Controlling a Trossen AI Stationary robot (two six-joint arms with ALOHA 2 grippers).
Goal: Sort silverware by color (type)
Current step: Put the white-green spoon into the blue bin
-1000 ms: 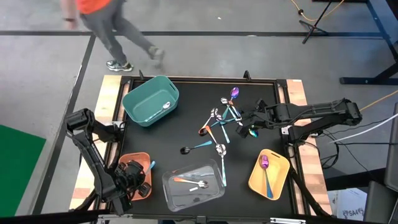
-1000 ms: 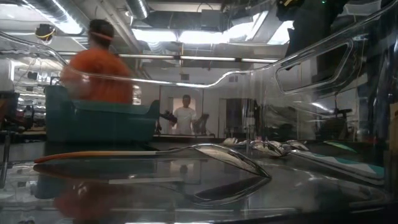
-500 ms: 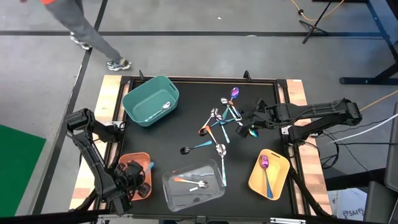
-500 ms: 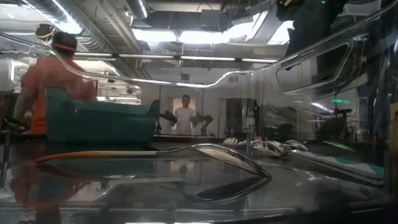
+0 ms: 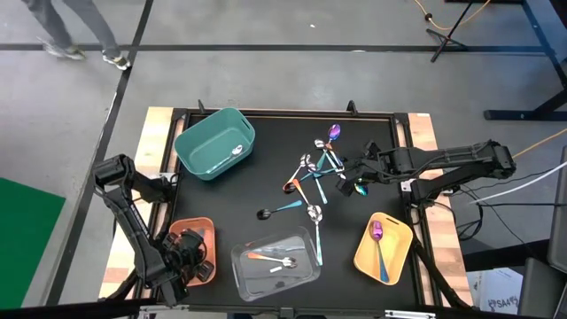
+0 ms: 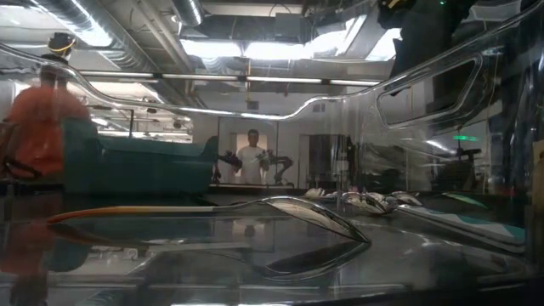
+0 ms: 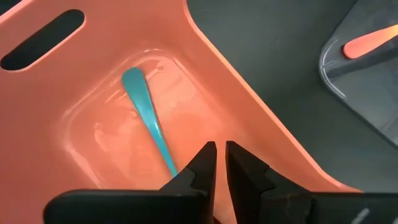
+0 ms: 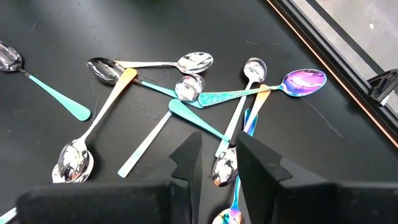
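Four bins ring the black counter (image 5: 266,177): a teal bin (image 5: 197,155) at the far left corner, a salmon bin (image 5: 205,232) at the near left, a clear bin (image 5: 252,279) beside it and a yellow bin (image 5: 399,235) at the near right. Between them lies the unsorted heap of spoons (image 5: 319,168), still a dozen or so crossing one another: all-silver ones, orange-handled ones, teal-handled ones with dark or purple bowls.

Over the salmon bin (image 7: 124,87) hangs the left hand (image 7: 220,160), its fingers (image 7: 205,163) a narrow slit apart and pinching nothing. A second ago they were pressed together; now they have eased open, and a teal-handled spoon (image 7: 149,124) lies flat on the bin floor just beyond them. I judge that spoon delivered and the hand free to go back for another.

Above the right side of the heap (image 8: 186,87) hovers the right hand (image 8: 219,163), fingers (image 8: 260,160) spread and empty, unchanged over that second. It looks poised to pick next, perhaps the silver spoon (image 8: 225,167) beneath it.

A person (image 6: 38,127) has walked off past the counter's far left corner.
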